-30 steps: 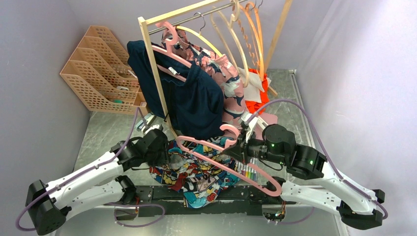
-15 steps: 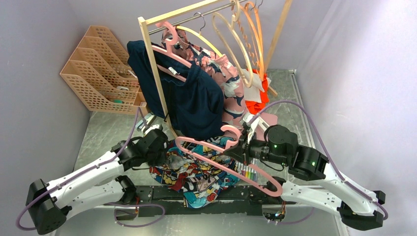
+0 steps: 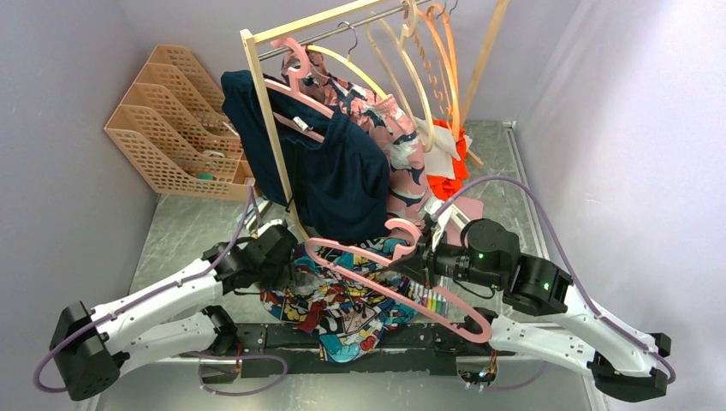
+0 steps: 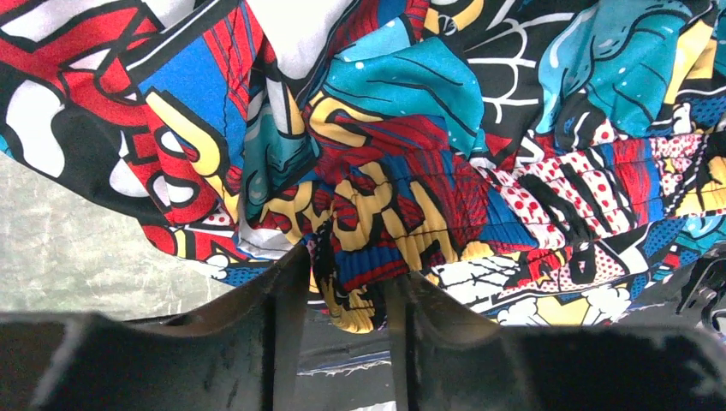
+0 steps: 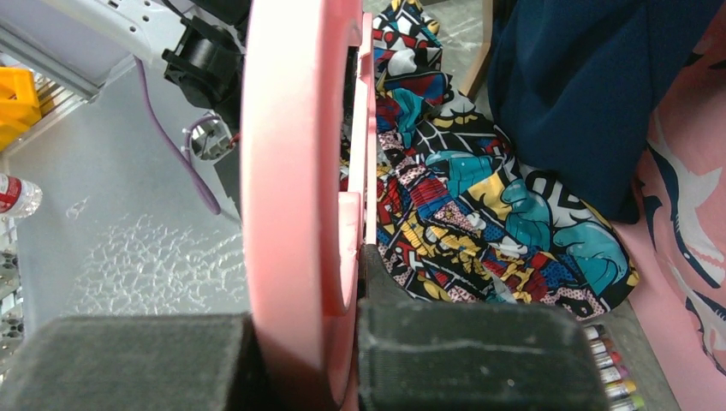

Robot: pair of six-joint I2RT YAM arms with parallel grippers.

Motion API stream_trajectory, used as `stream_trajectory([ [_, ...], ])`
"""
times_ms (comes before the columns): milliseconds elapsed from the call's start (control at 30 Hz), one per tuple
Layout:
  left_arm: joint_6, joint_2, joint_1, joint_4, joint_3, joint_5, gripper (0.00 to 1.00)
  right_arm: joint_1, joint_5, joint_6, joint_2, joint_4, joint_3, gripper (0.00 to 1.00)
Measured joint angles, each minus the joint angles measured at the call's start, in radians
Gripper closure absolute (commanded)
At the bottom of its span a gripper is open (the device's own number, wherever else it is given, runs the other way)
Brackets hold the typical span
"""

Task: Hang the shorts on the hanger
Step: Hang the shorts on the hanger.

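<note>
My right jaws (image 5: pixel 317 330) are closed on the large pale-pink plastic hanger (image 5: pixel 291 171), which is held tilted over the comic-print fabric shorts (image 3: pixel 342 301). The shorts lie crumpled on the grey tabletop (image 3: pixel 171 231), in the lower centre of the top view. My left jaws (image 4: pixel 342 265) stand partly open, with a fold of the shorts between the tips.

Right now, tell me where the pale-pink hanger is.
Top view, centre-front: the pale-pink hanger is clamped in the right gripper, held over the comic-print shorts, its hook just below the hanging navy garment.
</note>
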Motion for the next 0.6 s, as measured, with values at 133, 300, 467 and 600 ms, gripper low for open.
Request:
stream_trajectory([
  [133,-0.003,0.007,-0.006,-0.001,0.0,0.001,0.92,0.0,-0.002,0.0,0.0,0.0,-0.002,1.0],
  [300,-0.003,-0.017,-0.007,-0.069,0.055,-0.022,0.93,0.0,-0.029,-0.015,0.0,0.0,-0.003,1.0],
  [467,0.018,-0.031,-0.008,-0.147,0.237,-0.054,0.93,0.0,-0.088,-0.062,-0.002,0.001,0.02,1.0],
  [600,0.029,-0.031,-0.008,-0.171,0.312,-0.062,0.93,0.0,-0.156,-0.117,0.011,0.027,0.07,1.0],
])
